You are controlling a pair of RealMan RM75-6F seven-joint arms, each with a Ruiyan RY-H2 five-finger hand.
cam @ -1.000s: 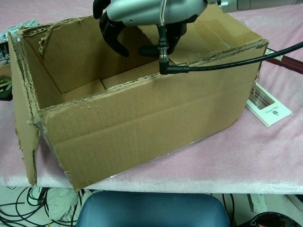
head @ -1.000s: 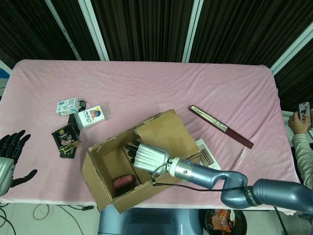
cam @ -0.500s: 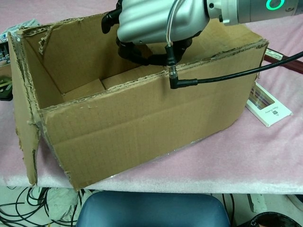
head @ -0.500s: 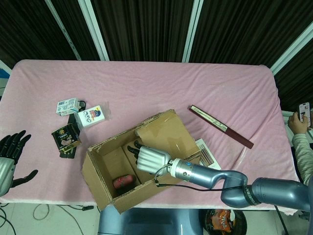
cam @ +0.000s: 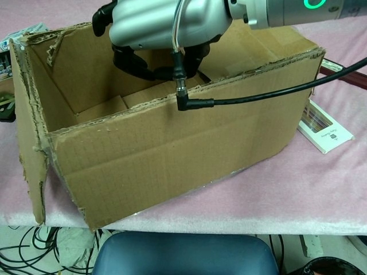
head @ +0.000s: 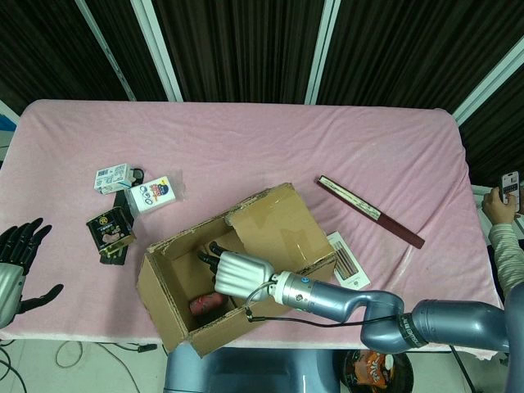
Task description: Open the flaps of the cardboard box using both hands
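Since a second ago the right hand (head: 236, 274) has slid leftward and deeper over the open cardboard box (head: 237, 266), while the left hand (head: 18, 260) has stayed at the table's near left edge.

From the head view, the box sits at the near middle of the pink table (head: 246, 155), its right flap folded inward. The right hand reaches in over the near wall, its dark fingers (head: 211, 255) slightly parted and pointing left and far inside the box; whether they touch the cardboard cannot be told. A reddish object (head: 206, 303) lies on the box floor just near the hand. The left hand hangs clear of the box, fingers spread, holding nothing.

From the chest view, the right hand (cam: 163, 28) hovers above the box (cam: 172, 149), its fingers (cam: 135, 63) curled down behind the near wall. A black cable (cam: 264, 94) runs from the wrist across the rim.
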